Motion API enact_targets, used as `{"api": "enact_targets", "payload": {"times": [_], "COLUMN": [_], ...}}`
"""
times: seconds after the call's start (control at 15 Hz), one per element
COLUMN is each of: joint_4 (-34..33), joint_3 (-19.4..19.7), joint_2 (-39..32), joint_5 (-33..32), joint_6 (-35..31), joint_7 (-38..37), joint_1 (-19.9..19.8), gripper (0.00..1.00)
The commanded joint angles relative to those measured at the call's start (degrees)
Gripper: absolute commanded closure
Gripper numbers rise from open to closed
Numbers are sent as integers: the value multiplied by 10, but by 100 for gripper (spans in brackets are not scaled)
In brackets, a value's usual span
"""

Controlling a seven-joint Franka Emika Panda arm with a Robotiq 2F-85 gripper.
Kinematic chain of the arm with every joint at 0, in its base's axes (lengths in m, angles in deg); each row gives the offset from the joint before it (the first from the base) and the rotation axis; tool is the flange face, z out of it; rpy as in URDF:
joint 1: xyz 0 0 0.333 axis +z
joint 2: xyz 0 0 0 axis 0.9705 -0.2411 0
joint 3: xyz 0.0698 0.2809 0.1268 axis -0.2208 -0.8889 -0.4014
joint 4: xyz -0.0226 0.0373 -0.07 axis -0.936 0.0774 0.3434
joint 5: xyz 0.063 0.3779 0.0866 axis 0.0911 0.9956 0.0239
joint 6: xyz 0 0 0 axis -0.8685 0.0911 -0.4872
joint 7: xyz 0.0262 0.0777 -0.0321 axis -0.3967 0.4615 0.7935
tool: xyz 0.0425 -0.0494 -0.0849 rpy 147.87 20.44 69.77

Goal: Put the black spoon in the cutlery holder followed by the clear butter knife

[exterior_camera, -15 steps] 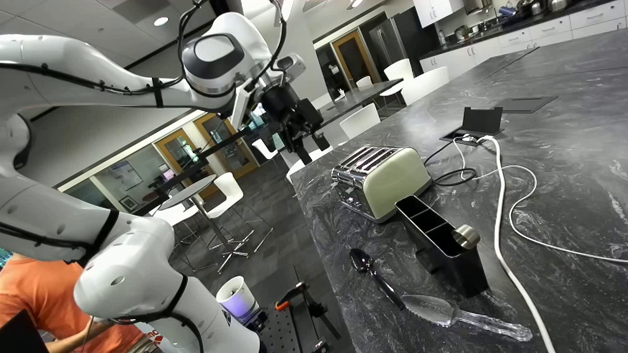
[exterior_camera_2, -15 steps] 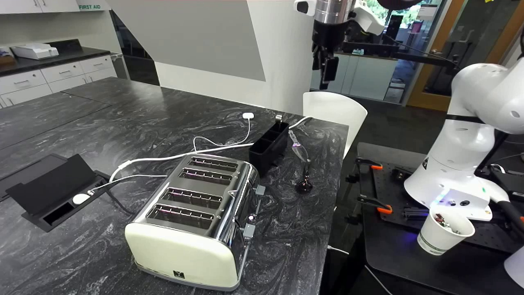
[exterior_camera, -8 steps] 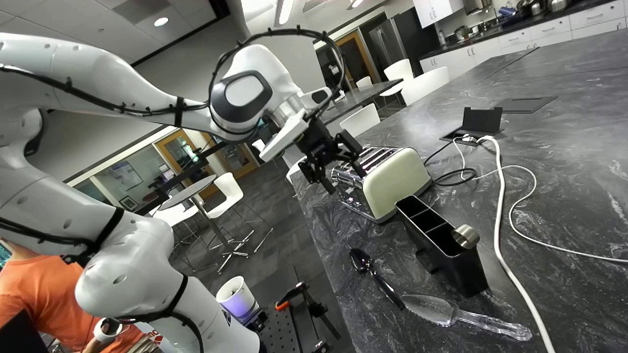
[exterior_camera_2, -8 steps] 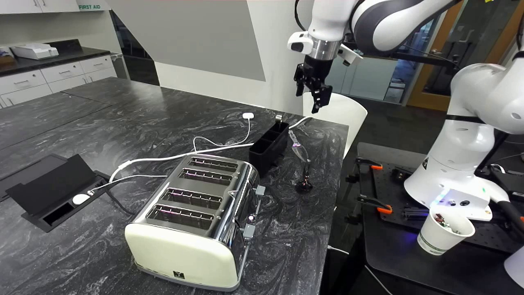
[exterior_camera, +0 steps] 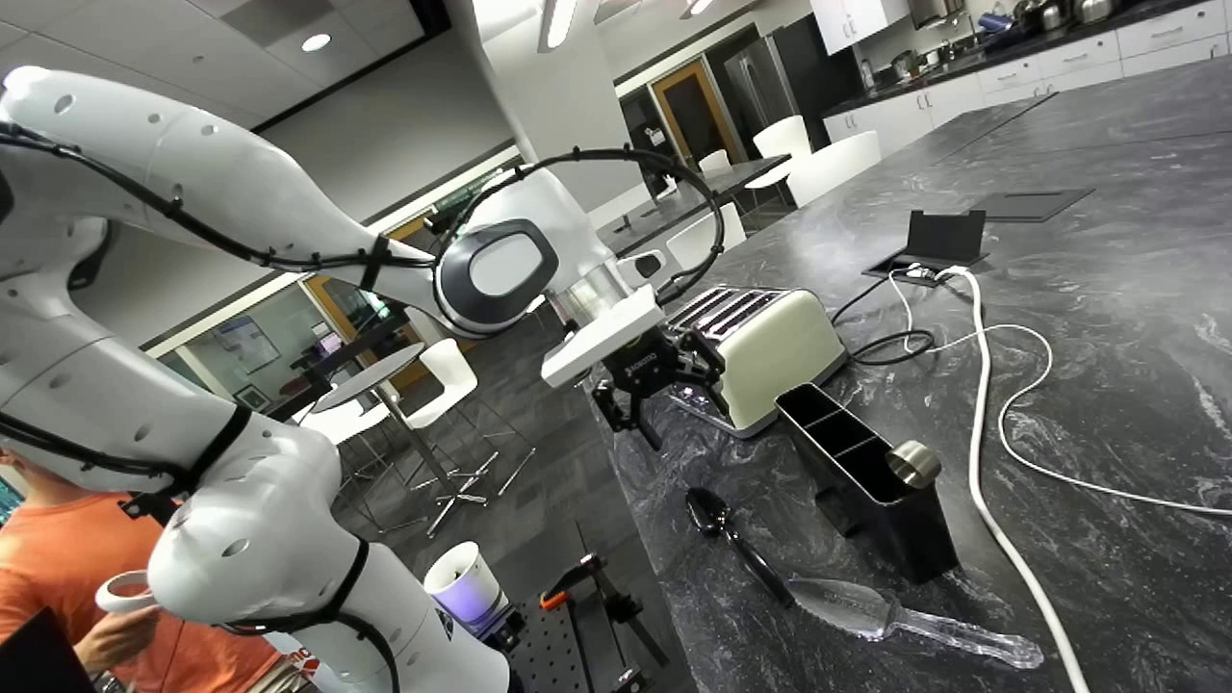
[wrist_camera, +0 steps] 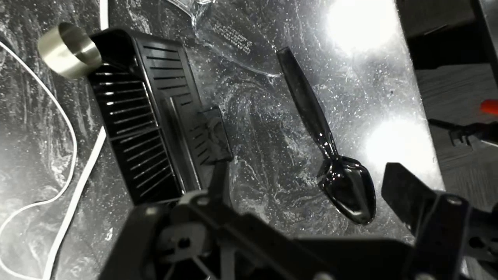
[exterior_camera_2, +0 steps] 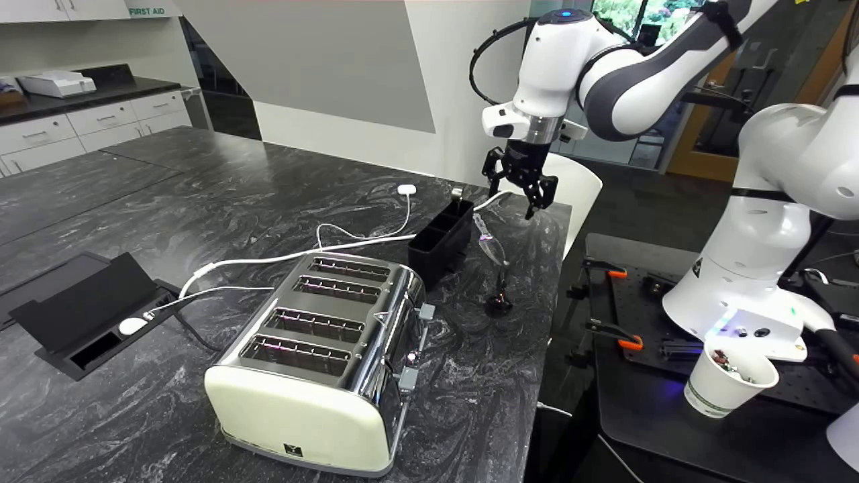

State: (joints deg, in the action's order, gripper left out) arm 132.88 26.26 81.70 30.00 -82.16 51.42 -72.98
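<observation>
The black spoon (exterior_camera: 739, 545) lies on the dark counter, bowl toward the toaster; it also shows in an exterior view (exterior_camera_2: 498, 303) and the wrist view (wrist_camera: 325, 140). The clear butter knife (exterior_camera: 847, 608) lies at its handle end, also in an exterior view (exterior_camera_2: 492, 248) and partly in the wrist view (wrist_camera: 233, 42). The black cutlery holder (exterior_camera: 900, 529) stands upright beside both, also in an exterior view (exterior_camera_2: 427, 264) and the wrist view (wrist_camera: 167, 81). My gripper (exterior_camera: 688, 425) is open and empty, above the counter; in the wrist view (wrist_camera: 306, 175) the spoon's bowl shows between its fingers.
A cream-and-silver toaster (exterior_camera: 784, 361) stands near the gripper and holder. A silver metal ring (exterior_camera: 912, 464) sticks out of the holder's end compartment. A white cable (exterior_camera: 982, 404) runs behind the holder. The counter edge (wrist_camera: 418, 97) lies beyond the spoon.
My gripper has come down toward the counter and the utensils, and its fingers are as wide apart as one second ago. The spoon, knife and holder have not moved.
</observation>
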Motion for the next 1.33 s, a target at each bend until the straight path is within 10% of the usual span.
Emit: {"api": "enact_targets", "payload": {"times": [0.0,1.27], "joint_4": [0,26], "joint_3": [-5,-47], "joint_2": [0,-239], "joint_5": [3,126], "joint_6": [1,-225], "joint_7": [5,270], "joint_1": [-4,-28], "gripper": [0,0]}}
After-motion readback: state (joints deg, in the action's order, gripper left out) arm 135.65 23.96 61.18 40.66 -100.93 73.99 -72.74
